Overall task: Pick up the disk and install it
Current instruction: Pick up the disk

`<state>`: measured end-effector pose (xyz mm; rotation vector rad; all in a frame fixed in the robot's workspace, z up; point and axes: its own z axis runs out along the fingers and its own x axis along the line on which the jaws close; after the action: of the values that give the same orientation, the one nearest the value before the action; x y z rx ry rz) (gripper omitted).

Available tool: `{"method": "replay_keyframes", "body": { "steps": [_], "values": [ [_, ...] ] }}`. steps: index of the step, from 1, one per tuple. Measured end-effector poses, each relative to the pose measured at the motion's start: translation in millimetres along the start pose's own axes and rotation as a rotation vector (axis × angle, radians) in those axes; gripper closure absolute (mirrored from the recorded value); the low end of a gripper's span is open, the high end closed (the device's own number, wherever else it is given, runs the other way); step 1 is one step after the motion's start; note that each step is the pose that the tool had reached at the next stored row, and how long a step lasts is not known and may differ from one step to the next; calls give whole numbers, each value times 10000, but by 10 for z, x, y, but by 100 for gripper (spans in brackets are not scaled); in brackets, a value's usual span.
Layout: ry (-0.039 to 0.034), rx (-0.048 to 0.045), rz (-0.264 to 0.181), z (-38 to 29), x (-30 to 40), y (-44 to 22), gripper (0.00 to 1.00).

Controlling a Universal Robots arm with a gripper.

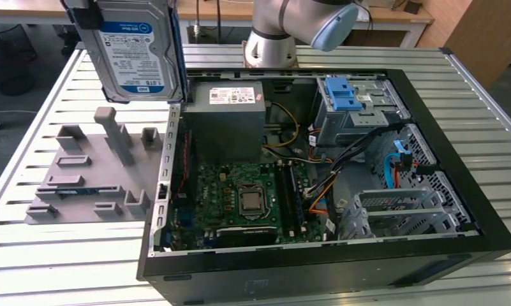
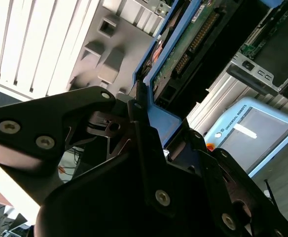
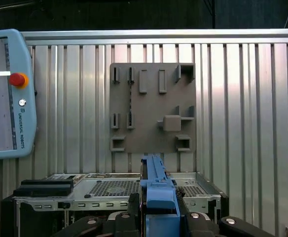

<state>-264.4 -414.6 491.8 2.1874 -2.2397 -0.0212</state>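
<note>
The disk (image 1: 136, 51), silver-grey with a white-and-blue label and a blue bracket, hangs upright in the air at the exterior view's upper left. It is above the gap between the grey fixture plate and the open computer case (image 1: 459, 146). My gripper (image 1: 87, 14) is shut on its upper end. In the second wrist view the gripper (image 2: 149, 123) clamps the blue bracket, and the disk's (image 2: 193, 44) green circuit-board side shows beyond it. In the first wrist view the disk's blue edge (image 3: 158, 190) stands between the fingers (image 3: 132, 207).
The grey fixture plate (image 1: 85, 172) with upright posts lies at the case's left on the slatted table (image 1: 59, 255). Inside the case are a grey power supply box (image 1: 225, 108), the motherboard (image 1: 247, 191) and a drive cage with a blue latch (image 1: 344, 95). A teach pendant (image 3: 6, 94) lies beside the plate.
</note>
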Motion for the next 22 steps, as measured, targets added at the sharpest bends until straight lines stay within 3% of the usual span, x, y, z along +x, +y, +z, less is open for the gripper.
{"method": "replay_keyframes", "body": {
  "steps": [10, 14, 19, 22],
  "values": [
    [1, -21, 1, -4, 96, -219, 64],
    [0, -24, 0, -5, 120, -328, 64],
    [0, -23, 0, -7, 138, -512, 64],
    [0, -24, 2, -7, 158, -563, 64]
  ]
}}
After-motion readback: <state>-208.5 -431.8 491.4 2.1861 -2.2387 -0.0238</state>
